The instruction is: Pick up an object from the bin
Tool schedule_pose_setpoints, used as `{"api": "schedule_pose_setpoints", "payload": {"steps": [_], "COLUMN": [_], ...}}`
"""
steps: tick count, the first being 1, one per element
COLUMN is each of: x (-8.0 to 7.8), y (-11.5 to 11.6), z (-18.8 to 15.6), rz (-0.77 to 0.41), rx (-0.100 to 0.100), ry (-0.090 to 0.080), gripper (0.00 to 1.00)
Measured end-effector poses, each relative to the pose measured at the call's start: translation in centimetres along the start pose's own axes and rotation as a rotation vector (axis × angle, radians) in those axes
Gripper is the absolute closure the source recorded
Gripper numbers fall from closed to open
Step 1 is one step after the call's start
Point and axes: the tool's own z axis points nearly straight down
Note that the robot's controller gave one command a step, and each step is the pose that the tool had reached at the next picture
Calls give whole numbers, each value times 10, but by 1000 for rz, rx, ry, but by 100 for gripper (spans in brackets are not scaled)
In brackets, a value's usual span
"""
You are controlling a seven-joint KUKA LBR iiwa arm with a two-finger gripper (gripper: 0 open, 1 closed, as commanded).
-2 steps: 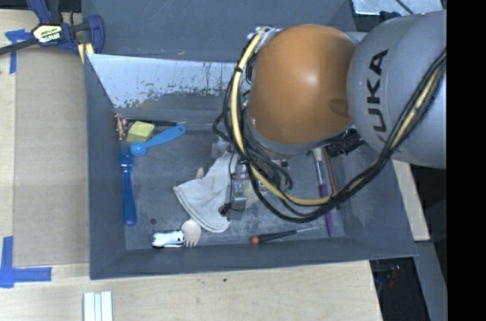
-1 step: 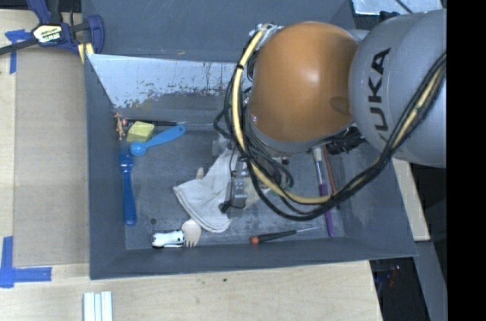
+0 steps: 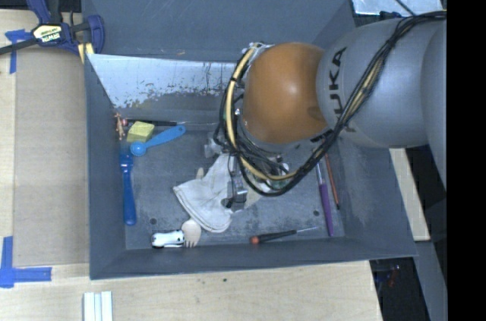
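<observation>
One grey arm [image 3: 380,92], orange cover [image 3: 281,95] at its wrist, hung low over the middle of the bin [image 3: 228,16]. Under it a crumpled white cloth [image 3: 199,198] lay on the floor, and the end effector [image 3: 237,196] was down at the cloth's right edge, seemingly touching it. Whether it was open or closed, or had any fold in its hold, I could not tell. I took this for the grasp step, with the lift not yet made. Next it would need a firm close on a fold and a straight rise, since limp cloth slips out easily. A purple pen [image 3: 326,198] lay to the right, a blue spoon [image 3: 156,139] well left, a small screwdriver [image 3: 277,237] along the near wall.
</observation>
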Motion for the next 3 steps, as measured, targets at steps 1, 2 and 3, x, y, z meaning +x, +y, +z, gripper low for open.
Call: {"api": "schedule_pose_setpoints", "payload": {"steps": [1, 2, 3], "x": [6, 36, 8], "y": [-3, 33, -1], "z": [63, 62, 62], "rz": [-66, 17, -49], "rx": [-2, -1, -1], "ry": [-3, -11, -10], "gripper": [0, 0, 0]}}
